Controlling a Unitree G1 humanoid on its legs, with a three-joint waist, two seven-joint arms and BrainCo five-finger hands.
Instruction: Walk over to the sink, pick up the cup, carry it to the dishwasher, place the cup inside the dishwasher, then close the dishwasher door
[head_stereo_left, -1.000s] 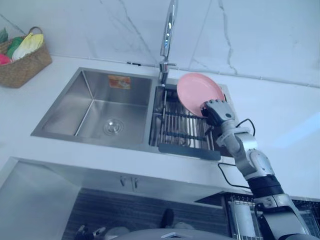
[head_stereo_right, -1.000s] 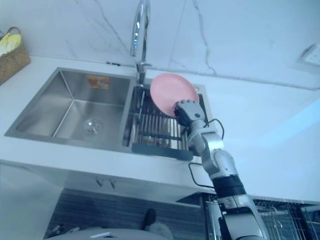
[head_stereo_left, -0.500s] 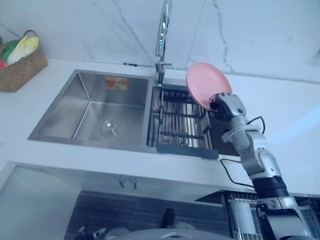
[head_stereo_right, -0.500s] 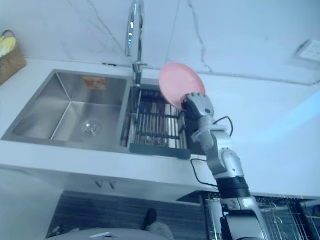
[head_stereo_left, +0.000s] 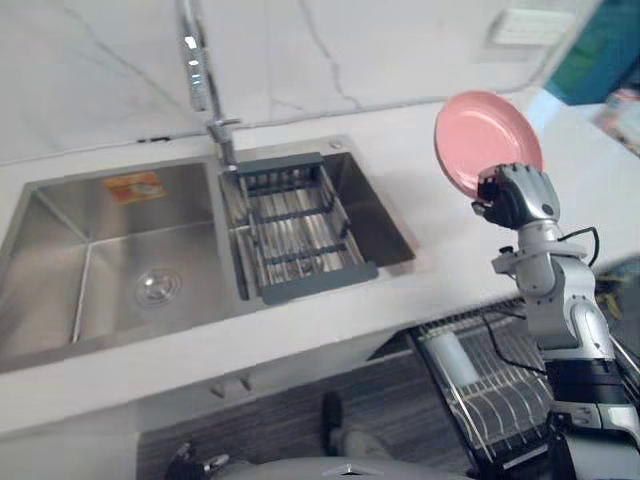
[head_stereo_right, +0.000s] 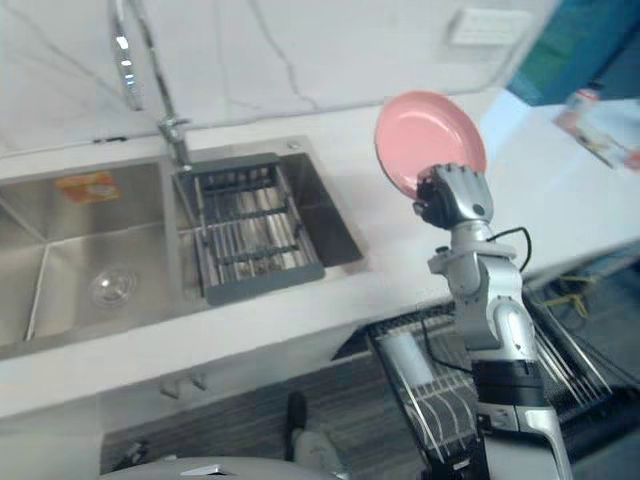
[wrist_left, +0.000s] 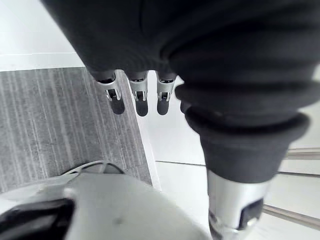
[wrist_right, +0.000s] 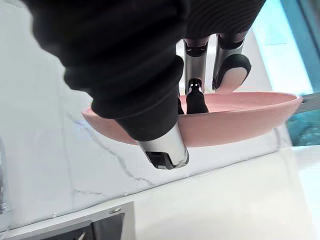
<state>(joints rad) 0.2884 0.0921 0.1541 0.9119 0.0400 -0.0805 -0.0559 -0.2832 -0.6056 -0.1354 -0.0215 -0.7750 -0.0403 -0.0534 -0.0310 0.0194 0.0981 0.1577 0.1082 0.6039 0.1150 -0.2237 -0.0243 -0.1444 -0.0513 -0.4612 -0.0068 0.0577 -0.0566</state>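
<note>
My right hand (head_stereo_left: 517, 196) is shut on the lower rim of a pink plate (head_stereo_left: 487, 140), holding it upright in the air above the white counter to the right of the sink (head_stereo_left: 90, 255). In the right wrist view the fingers (wrist_right: 195, 97) curl over the plate's (wrist_right: 240, 120) inner face and the thumb presses under its rim. I see no cup in the sink. My left hand (wrist_left: 137, 95) hangs with straight fingers over grey flooring and holds nothing.
A dark dish rack (head_stereo_left: 295, 230) sits in the sink's right basin, below the tall faucet (head_stereo_left: 200, 70). Under the counter at the lower right, the dishwasher's wire rack (head_stereo_left: 490, 385) is pulled out, with a pale cup-like thing (head_stereo_right: 405, 355) lying in it. Small packages (head_stereo_right: 600, 130) lie at the far right.
My right hand has lifted the pink plate out of the dish rack and carried it up and to the right. The camera has swung right, bringing the dishwasher rack into view.
</note>
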